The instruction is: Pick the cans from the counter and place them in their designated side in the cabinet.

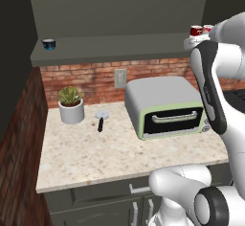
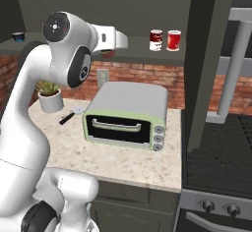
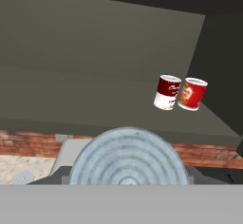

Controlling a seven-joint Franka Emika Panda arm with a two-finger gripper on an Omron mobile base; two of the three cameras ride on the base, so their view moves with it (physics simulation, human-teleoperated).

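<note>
1. The arm [image 2: 64,54] reaches up to the cabinet [image 2: 123,54] shelf's front edge.
2. The gripper [image 2: 109,53] is clamped on a grey-rimmed can [image 3: 127,156].
3. The dark red and white can [image 2: 156,40] stands upright near the shelf's right end.

Cabinet shelf above a counter with a toaster oven

On the cabinet [image 2: 128,54] shelf, two cans [image 2: 156,40] stand side by side at its right end and a small bowl [image 1: 48,43] at its left. On the counter [image 1: 110,158] below, a potted plant [image 1: 71,104] stands left of a toaster oven [image 1: 165,107], a pizza cutter [image 1: 101,119] between them.
</note>
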